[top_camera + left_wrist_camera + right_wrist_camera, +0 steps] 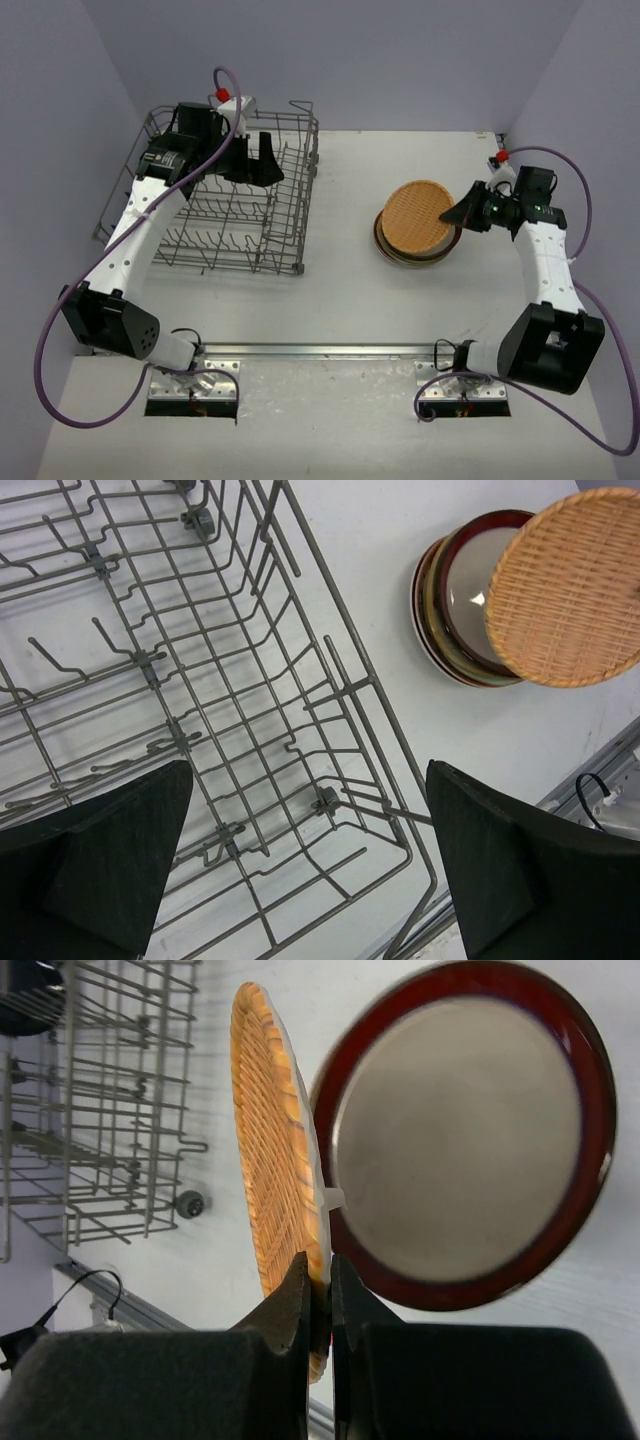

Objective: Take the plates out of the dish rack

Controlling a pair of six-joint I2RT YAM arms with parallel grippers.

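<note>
The grey wire dish rack [205,245] stands at the left and holds no plates that I can see. My left gripper [252,160] hangs open over its far right part; in the left wrist view [310,870] only rack wires [230,710] lie between the fingers. My right gripper [462,213] is shut on the rim of a tan woven-pattern plate [419,215], held just above a stack of plates [385,245] on the table. The right wrist view shows the tan plate [272,1130] edge-on in the gripper [320,1285], beside the red-rimmed beige plate [465,1120] on top of the stack.
The stack also shows in the left wrist view [450,600] under the tan plate [570,585]. A metal rail [320,350] runs along the near edge between the arm bases. Purple walls close in the table at the back and sides.
</note>
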